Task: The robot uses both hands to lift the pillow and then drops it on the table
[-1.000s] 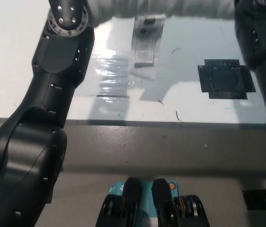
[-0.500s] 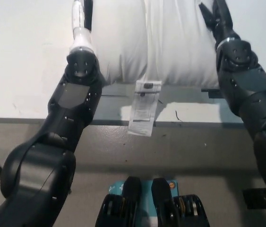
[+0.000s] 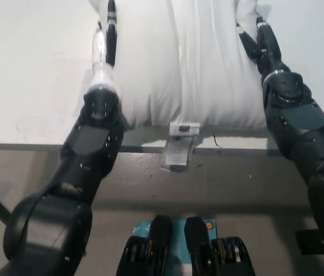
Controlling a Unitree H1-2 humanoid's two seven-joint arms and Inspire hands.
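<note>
A big white pillow (image 3: 190,63) fills the top middle of the head view, low over the white table (image 3: 29,75), with a thin shadow under its near edge. My white left hand (image 3: 102,49) presses against its left side and my black right hand (image 3: 258,41) against its right side, so the pillow is held between them. Most of both hands is in plain view beside the pillow. A grey label (image 3: 180,145) hangs from the pillow's near seam over the table's front edge.
The table's front edge (image 3: 29,146) runs across the picture below the pillow, with grey floor (image 3: 208,184) in front of it. Bare white tabletop shows to the left of the pillow and a narrow strip (image 3: 317,52) to its right.
The pillow has come down from the top of the picture toward the table, now covering the black patch and the shiny film on it. Both arms came down with it, still at its sides.
</note>
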